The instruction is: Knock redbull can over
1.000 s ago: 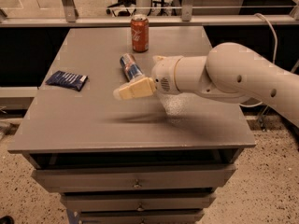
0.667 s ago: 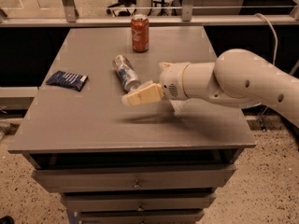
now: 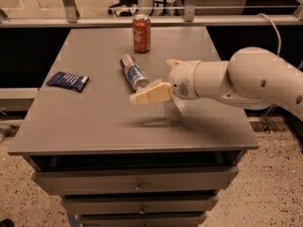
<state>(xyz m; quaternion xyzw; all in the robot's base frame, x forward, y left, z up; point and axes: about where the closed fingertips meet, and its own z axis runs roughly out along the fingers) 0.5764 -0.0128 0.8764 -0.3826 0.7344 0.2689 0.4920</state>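
The redbull can (image 3: 133, 72), slim, silver and blue, lies on its side in the middle of the grey table (image 3: 94, 122), its silver end pointing toward the front. My gripper (image 3: 147, 94) hangs above the table just in front of and to the right of the can's lower end, close to it. The white arm (image 3: 246, 79) reaches in from the right.
A red cola can (image 3: 141, 33) stands upright at the back of the table. A dark blue snack bag (image 3: 67, 81) lies near the left edge. Drawers (image 3: 137, 186) sit below the table's front edge. A railing runs behind the table.
The redbull can lies on its side throughout. My gripper has shifted a little to the right, still close to the can.
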